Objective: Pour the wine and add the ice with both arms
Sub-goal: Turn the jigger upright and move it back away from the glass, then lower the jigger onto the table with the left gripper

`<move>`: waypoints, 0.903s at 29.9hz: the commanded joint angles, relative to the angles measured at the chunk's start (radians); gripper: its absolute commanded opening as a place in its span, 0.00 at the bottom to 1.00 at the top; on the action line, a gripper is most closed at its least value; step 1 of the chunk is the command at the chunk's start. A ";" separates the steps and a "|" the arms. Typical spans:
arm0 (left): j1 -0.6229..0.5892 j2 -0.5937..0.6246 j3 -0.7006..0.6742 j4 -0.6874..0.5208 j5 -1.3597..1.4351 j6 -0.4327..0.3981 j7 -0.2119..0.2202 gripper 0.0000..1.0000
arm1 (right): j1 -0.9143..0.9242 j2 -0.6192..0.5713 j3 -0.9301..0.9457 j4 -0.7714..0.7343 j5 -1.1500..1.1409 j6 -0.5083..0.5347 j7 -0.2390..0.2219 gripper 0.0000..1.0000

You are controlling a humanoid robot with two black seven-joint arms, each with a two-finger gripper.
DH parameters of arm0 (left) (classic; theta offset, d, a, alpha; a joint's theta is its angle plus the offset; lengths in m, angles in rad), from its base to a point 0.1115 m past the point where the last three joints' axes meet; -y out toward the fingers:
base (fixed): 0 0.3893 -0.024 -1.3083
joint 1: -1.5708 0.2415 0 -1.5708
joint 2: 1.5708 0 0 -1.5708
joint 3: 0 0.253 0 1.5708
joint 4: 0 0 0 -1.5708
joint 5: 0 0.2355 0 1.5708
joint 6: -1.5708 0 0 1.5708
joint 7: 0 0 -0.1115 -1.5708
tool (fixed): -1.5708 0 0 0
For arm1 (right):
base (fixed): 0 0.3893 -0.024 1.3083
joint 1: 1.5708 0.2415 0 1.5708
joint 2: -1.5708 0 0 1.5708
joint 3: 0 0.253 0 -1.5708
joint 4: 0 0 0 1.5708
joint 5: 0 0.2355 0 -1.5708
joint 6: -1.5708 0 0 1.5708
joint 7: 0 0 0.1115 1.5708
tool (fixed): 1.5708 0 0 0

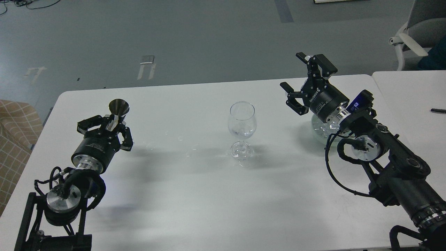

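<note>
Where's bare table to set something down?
Bare: the near stretch of the white table between both arms, in front of the wine glass. Crowded: the right gripper over the ice bowl; small clear bits left of the glass.

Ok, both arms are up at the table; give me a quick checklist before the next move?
1. Left end effector shut on the metal cup: ok.
2. Cup's contents: cannot tell.
3. Wine glass upright at table centre: ok.
4. Right end effector open, holding nothing: ok.
5. Ice dish partly hidden under the right arm: cannot tell its fill.
6. Droplets on table left of the glass: not ok.
</note>
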 commanded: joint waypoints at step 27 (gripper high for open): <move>-0.014 0.000 -0.002 0.213 -0.004 -0.023 -0.055 0.15 | -0.018 0.006 0.000 -0.002 -0.028 -0.003 0.000 1.00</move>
